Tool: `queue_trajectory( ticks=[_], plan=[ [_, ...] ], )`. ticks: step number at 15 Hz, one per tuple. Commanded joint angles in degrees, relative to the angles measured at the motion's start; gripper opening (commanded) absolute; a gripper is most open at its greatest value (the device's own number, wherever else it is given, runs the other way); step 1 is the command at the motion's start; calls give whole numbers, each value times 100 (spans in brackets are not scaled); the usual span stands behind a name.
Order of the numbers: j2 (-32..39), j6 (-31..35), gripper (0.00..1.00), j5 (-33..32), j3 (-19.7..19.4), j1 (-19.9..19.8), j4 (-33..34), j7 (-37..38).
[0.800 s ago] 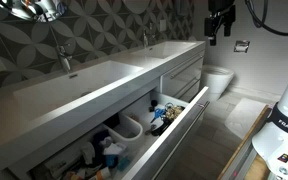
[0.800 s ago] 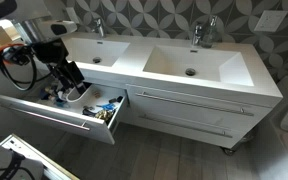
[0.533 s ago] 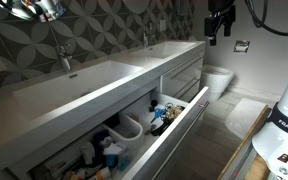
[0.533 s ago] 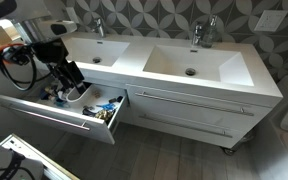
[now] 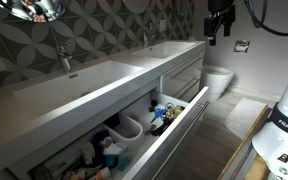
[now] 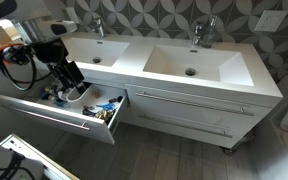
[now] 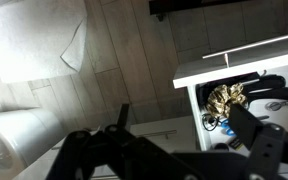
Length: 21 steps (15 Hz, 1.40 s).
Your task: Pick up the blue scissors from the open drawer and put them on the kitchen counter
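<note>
The open drawer (image 6: 44, 115) is pulled out of the vanity, and its white inside is full of clutter. It also shows in the low exterior view (image 5: 176, 135) and the wrist view (image 7: 187, 100). A small bright blue object, the blue scissors (image 7: 227, 127), lies beside a gold crumpled thing; it shows as a blue spot near the drawer's right end (image 6: 108, 103). My gripper (image 6: 70, 74) hangs over the drawer's right end, near the scissors. In the wrist view its fingers (image 7: 179, 112) are spread with nothing between them. The pale grey bathroom counter (image 6: 134, 62) runs above.
Two sink basins (image 6: 189, 62) with slim faucets (image 6: 202, 32) are set in the counter. A white bowl-like item (image 6: 80, 92) and a blue-and-white bundle (image 5: 112, 150) sit in the drawer. A toilet (image 5: 219, 80) stands beyond the vanity. The floor is wood-look (image 7: 134, 50).
</note>
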Motion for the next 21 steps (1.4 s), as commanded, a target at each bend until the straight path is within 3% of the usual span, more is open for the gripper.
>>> queue_trajectory(
  ticks=[1,7,12,15,21],
  plan=[
    [448,124,100,158,88,58,195,637],
    [1447,441,100,555,141,-48,460,2035],
    [2435,1287,100,896,255,1,880,2980],
    [3005,1249,100,1128,406,130,1305,3577],
    [3825,1352,100,1117,785,716,1823,5583]
  ],
)
